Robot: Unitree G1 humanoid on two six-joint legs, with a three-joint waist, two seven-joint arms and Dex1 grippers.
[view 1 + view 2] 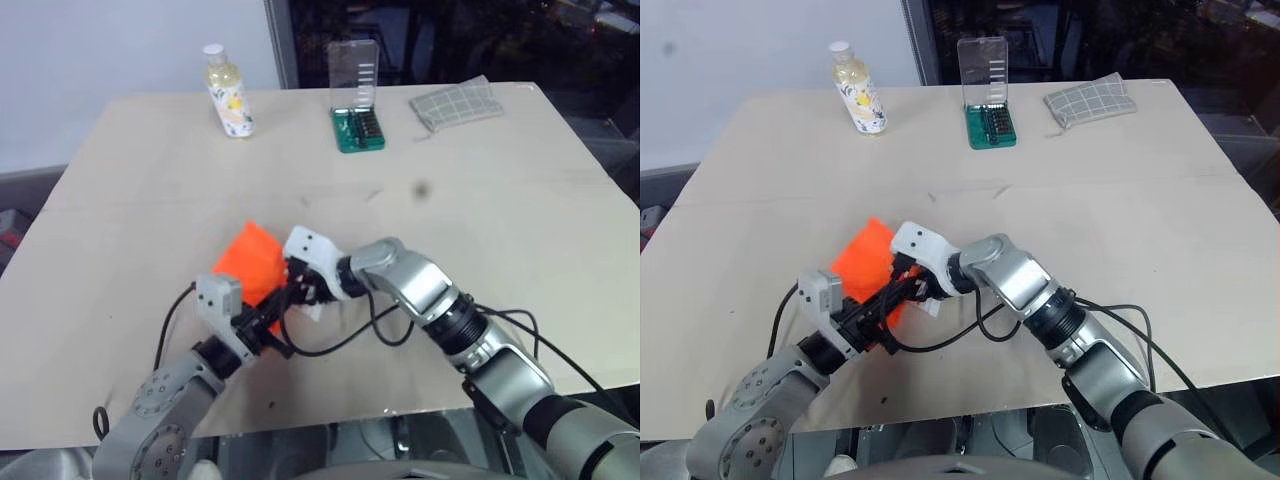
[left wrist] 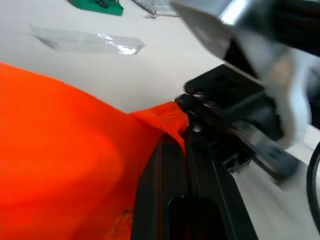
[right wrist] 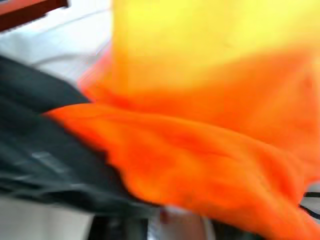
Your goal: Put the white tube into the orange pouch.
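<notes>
orange pouch (image 2: 65,165) pinched between left fingers (image 2: 165,200)

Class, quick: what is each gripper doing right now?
Left gripper: shut on the orange pouch.
Right gripper: at the pouch's edge; open or shut cannot be told.

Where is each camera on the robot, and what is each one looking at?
Left eye view: on the head, looking forward and down at the table; both arms show, meeting at the orange pouch.
Right eye view: beside it, same scene with the bottle.
Left wrist view: on the left arm, looking along the left gripper, shut on the pouch's edge; the right gripper shows too.
Right wrist view: on the right arm, close against the pouch.
All four share the pouch.
</notes>
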